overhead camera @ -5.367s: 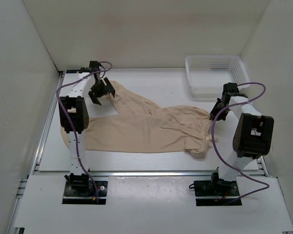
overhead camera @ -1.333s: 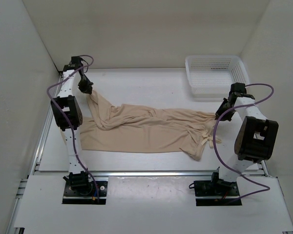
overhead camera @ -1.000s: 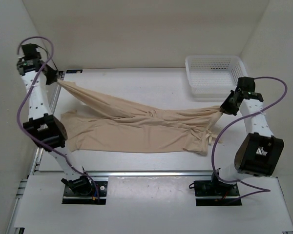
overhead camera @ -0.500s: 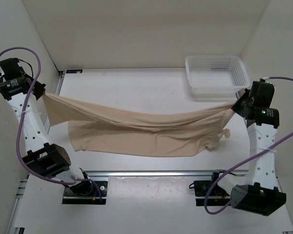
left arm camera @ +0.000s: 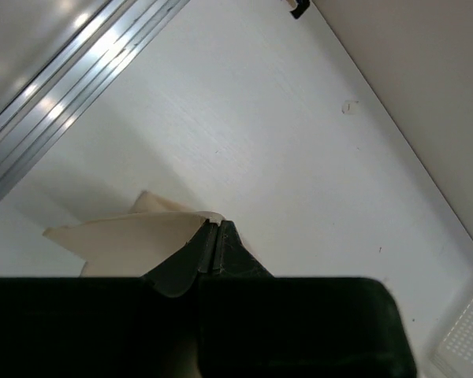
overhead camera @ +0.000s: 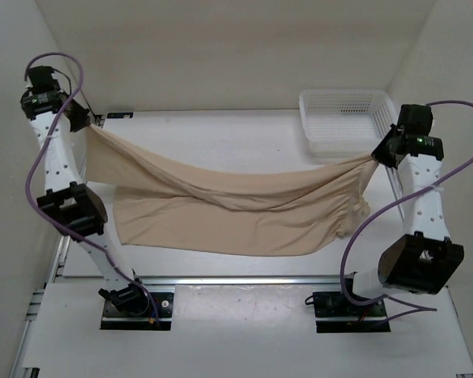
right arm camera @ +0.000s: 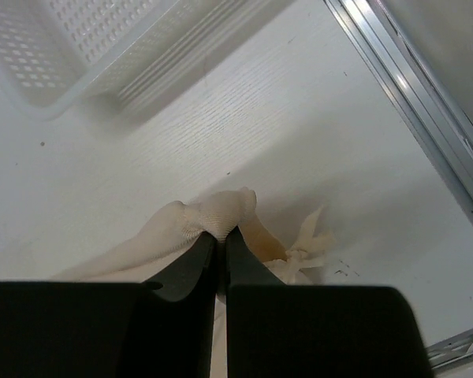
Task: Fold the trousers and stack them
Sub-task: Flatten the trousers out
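Trousers [overhead camera: 221, 193] hang stretched above the table [overhead camera: 221, 134], left hand [overhead camera: 85, 124] and right hand [overhead camera: 378, 152] each pinched shut on one end, likely to spread them for folding.

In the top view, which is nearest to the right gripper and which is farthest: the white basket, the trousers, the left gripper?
1. trousers: pinched in the right gripper itself.
2. white basket: just behind it, at the far right.
3. left gripper: on the opposite side, far left.
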### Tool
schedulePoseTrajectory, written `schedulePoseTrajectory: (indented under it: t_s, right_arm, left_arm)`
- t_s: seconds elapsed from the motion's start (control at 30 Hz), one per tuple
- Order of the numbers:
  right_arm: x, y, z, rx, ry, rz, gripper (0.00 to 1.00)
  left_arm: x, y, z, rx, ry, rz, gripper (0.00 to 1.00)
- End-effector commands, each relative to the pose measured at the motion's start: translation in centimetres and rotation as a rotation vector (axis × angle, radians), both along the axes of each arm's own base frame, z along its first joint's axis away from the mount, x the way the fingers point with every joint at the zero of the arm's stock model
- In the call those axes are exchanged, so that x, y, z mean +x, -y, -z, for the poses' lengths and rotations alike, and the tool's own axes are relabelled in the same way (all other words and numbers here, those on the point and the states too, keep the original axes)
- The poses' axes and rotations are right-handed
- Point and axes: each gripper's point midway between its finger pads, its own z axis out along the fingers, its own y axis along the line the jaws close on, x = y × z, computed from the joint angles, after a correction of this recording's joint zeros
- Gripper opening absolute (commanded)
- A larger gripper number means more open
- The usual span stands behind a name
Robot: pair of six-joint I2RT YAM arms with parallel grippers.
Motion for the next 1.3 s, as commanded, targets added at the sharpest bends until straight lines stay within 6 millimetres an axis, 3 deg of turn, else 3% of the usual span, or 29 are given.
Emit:
schedulePoseTrajectory:
  t_s: [0.0,0.07,0.1,0.13,0.27,0.33,0.37,0.4,0.43,0.47,0.53,0.6,0.67,0.7,0.73,0.77,0.8,0.83,0.87,0.9,0.93,0.97,1.0,1.03,1.1,1.13,1.17,1.2,1.27]
  right_arm:
    - [2.6,1.6,-2.7,-0.048,0.088,0.048,0.0]
    - [3.4,2.0,-1.8,-0.054,0.061,0.059,0.0]
    - [3.7,2.3,-1.9,-0.063,0.061,0.068,0.0]
    - [4.2,2.4,-0.8,-0.064,0.028,0.061,0.0]
    - [5.3,3.0,0.2,-0.074,-0.001,0.074,0.0]
    - [6.1,3.3,1.2,-0.078,-0.025,0.08,0.07]
    - [6.3,3.4,1.7,-0.082,-0.046,0.072,0.21]
    - [6.7,3.3,3.1,-0.067,-0.089,0.063,0.41]
    - [6.4,3.2,3.2,-0.062,-0.12,0.061,0.68]
    - [6.3,3.2,3.7,-0.051,-0.134,0.071,0.78]
    - [5.3,3.1,4.4,-0.048,-0.154,0.086,0.92]
    - [4.2,3.2,3.7,-0.062,-0.135,0.096,0.93]
    - [2.8,3.0,3.4,-0.065,-0.121,0.11,0.93]
    - [2.3,2.7,3.4,-0.058,-0.12,0.104,0.93]
    - [1.7,2.4,3.5,-0.049,-0.12,0.096,0.92]
    - [0.8,2.0,4.5,-0.038,-0.138,0.088,0.86]
    - [-0.1,1.6,3.7,-0.032,-0.113,0.081,0.81]
    - [-0.8,1.2,3.9,-0.018,-0.113,0.069,0.73]
    - [-2.0,0.1,4.4,0.018,-0.105,0.037,0.4]
    - [-2.6,-0.5,4.9,0.044,-0.107,0.033,0.2]
    - [-3.3,-1.2,5.2,0.07,-0.109,0.012,0.05]
    - [-4.9,-2.2,6.3,0.105,-0.121,-0.003,0.0]
    - [-5.6,-3.6,6.7,0.173,-0.117,-0.032,0.0]
    - [-6.6,-4.5,6.4,0.197,-0.092,-0.057,0.0]
    - [-8.7,-5.8,8.4,0.25,-0.125,-0.078,0.0]
    - [-9.3,-6.2,8.7,0.268,-0.124,-0.079,0.05]
    - [-10.3,-6.4,8.5,0.266,-0.113,-0.08,0.11]
    - [-11.7,-6.7,9.8,0.281,-0.155,-0.067,0.35]
    - [-13.3,-6.7,10.3,0.28,-0.173,-0.035,0.69]
  left_arm:
    - [4.0,1.6,-1.9,0.027,0.066,0.073,0.1]
    - [5.4,1.6,-3.9,0.048,0.124,0.082,0.1]
    - [6.3,1.3,-2.7,0.043,0.109,0.082,0.1]
    - [6.7,1.2,-2.6,0.035,0.115,0.074,0.1]
    - [8.0,0.8,-1.5,0.031,0.124,0.068,0.1]
    - [8.6,0.6,1.0,0.015,0.081,0.068,0.12]
    - [8.7,0.6,2.2,0.006,0.057,0.068,0.24]
    - [9.3,0.6,4.3,-0.01,0.021,0.085,0.75]
    - [9.4,0.9,5.8,-0.034,-0.007,0.097,0.9]
    - [9.1,1.4,6.5,-0.05,-0.041,0.133,1.0]
    - [8.5,1.6,8.5,-0.076,-0.105,0.133,1.0]
    - [6.9,1.7,10.9,-0.085,-0.187,0.124,1.0]
    - [5.6,1.7,10.0,-0.06,-0.187,0.116,1.0]
    - [4.6,1.6,11.2,-0.058,-0.229,0.102,0.99]
    - [3.8,1.9,10.1,-0.046,-0.219,0.11,0.94]
    - [3.1,1.8,10.1,-0.04,-0.231,0.102,0.87]
    - [2.1,2.0,11.3,-0.046,-0.266,0.096,0.61]
    - [1.3,2.1,11.4,-0.043,-0.279,0.091,0.42]
    - [0.3,2.3,10.5,-0.033,-0.274,0.085,0.28]
    - [-0.4,2.5,10.7,-0.041,-0.279,0.078,0.11]
    - [-2.2,3.2,12.8,-0.071,-0.338,0.07,0.1]
    - [-2.8,3.4,11.7,-0.055,-0.294,0.069,0.1]
    - [-3.7,3.7,12.1,-0.057,-0.301,0.069,0.1]
    - [-5.7,4.5,14.5,-0.096,-0.358,0.048,0.1]
    - [-7.6,5.5,14.6,-0.124,-0.35,0.041,0.14]
    - [-9.2,6.5,16.7,-0.166,-0.395,0.046,0.21]
    - [-10.3,6.9,17.1,-0.177,-0.409,0.038,0.44]
    - [-11.3,7.5,17.9,-0.2,-0.434,0.033,0.57]
    - [-14.2,8.6,20.7,-0.267,-0.508,-0.004,0.63]
